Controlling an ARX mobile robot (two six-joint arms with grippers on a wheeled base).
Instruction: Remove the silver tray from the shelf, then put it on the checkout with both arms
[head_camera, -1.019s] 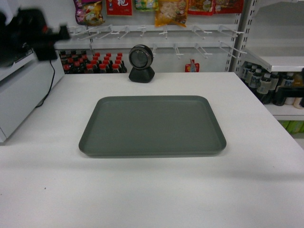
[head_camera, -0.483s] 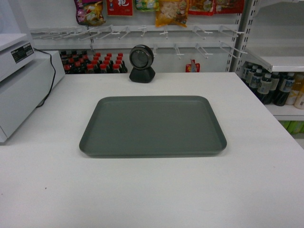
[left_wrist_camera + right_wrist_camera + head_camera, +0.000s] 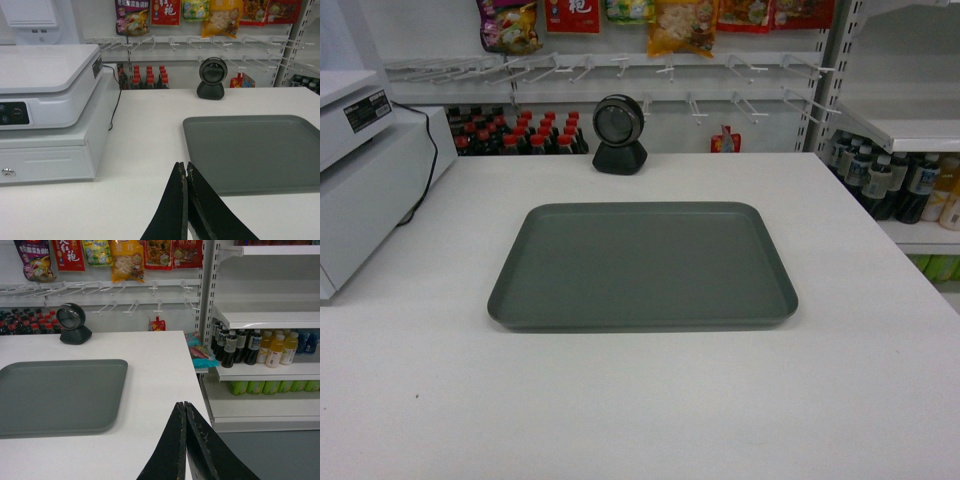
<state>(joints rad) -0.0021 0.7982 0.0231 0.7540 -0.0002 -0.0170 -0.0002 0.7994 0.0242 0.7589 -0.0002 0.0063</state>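
Observation:
The silver tray [image 3: 642,265] lies flat and bare on the white checkout [image 3: 640,400], in front of the black scanner [image 3: 619,133]. Neither arm shows in the head view. In the left wrist view my left gripper [image 3: 185,167] is shut with nothing in it, hovering over the counter just left of the tray [image 3: 255,152]. My right gripper [image 3: 185,405] is also shut and holds nothing, above the counter's right edge, to the right of the tray [image 3: 57,395]. The shelf [image 3: 265,315] stands on the right, stocked with bottles of drinks.
A grey-white register [image 3: 50,110] fills the counter's left side. Bottles [image 3: 252,347] stand on the lower shelf boards at right. Red-capped bottles [image 3: 515,130] and hanging snack bags [image 3: 680,22] line the back wall. The counter's right edge drops to grey floor [image 3: 280,455].
One second ago the left arm blurred past the upper left of the head view and the right arm's edge showed at far right; both have left that view. The tray has not moved.

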